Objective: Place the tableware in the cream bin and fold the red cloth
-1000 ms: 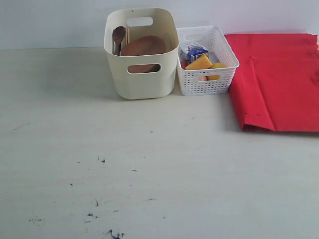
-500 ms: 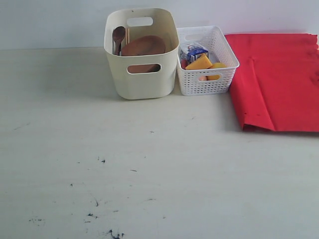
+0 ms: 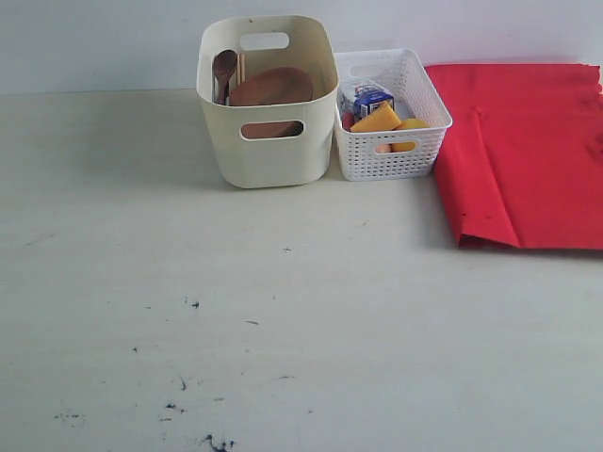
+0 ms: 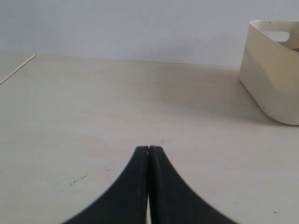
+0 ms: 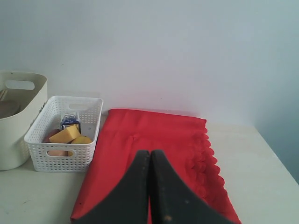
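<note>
The cream bin [image 3: 268, 104] stands at the back of the table and holds a round brown plate [image 3: 271, 87], a dark wooden spoon [image 3: 224, 68] and wooden chopsticks [image 3: 241, 68]. The red cloth [image 3: 528, 151] lies folded flat at the back right, its scalloped edge [image 5: 209, 161] showing in the right wrist view. Neither arm shows in the exterior view. My left gripper [image 4: 148, 149] is shut and empty above bare table, with the cream bin [image 4: 275, 70] off to one side. My right gripper [image 5: 149, 153] is shut and empty in front of the red cloth [image 5: 154, 135].
A white lattice basket [image 3: 391, 118] stands between the bin and the cloth, holding a blue-white milk carton [image 3: 367, 96] and a yellow cheese wedge [image 3: 379, 120]. Dark scuff marks [image 3: 188, 405] dot the pale table near its front. A wall runs behind everything.
</note>
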You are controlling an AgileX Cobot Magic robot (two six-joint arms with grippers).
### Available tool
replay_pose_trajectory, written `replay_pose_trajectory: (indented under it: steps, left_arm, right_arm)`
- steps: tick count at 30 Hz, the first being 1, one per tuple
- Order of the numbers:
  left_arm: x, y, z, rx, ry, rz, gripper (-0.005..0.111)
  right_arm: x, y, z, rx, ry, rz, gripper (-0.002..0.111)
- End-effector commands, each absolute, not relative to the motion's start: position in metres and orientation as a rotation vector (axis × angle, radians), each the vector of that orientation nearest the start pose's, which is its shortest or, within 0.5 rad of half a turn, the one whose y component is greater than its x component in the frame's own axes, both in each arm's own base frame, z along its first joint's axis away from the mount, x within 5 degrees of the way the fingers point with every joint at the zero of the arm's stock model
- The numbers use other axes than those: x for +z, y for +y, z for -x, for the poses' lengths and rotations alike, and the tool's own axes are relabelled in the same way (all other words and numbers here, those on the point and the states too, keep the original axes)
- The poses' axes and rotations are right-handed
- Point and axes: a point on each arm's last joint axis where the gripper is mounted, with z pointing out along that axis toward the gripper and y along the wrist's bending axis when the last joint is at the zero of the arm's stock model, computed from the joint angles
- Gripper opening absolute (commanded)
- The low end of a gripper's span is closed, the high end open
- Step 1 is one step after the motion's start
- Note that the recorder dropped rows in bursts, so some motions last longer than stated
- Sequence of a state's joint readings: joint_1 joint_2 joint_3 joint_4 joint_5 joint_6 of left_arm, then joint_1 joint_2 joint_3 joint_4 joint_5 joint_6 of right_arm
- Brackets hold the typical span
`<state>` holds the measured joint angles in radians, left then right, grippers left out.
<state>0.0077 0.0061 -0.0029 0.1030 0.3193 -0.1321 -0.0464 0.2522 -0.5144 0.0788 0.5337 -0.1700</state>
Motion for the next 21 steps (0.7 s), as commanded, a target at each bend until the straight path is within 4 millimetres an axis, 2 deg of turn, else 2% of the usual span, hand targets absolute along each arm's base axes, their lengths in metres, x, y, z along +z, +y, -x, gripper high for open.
replay_pose_trajectory:
  steps: [1, 7, 17, 21]
  left_arm:
    - [0.184, 0.003, -0.054, 0.005, 1.800, 0.069, 0.000]
    - [0.184, 0.003, -0.054, 0.005, 1.800, 0.069, 0.000]
    - [0.184, 0.003, -0.054, 0.005, 1.800, 0.069, 0.000]
    - [0.184, 0.003, -0.054, 0.005, 1.800, 0.069, 0.000]
  right_arm:
    - [0.319, 0.001, -0.054, -0.087, 1.728, 0.085, 0.000]
    - [0.275, 0.000, -0.064, 0.037, 1.835, -0.069, 0.000]
    - [0.216, -0.001, -0.055, 0.008, 1.802, -0.067, 0.000]
    - [0.199, -0.001, -0.051, -0.002, 1.794, -0.061, 0.000]
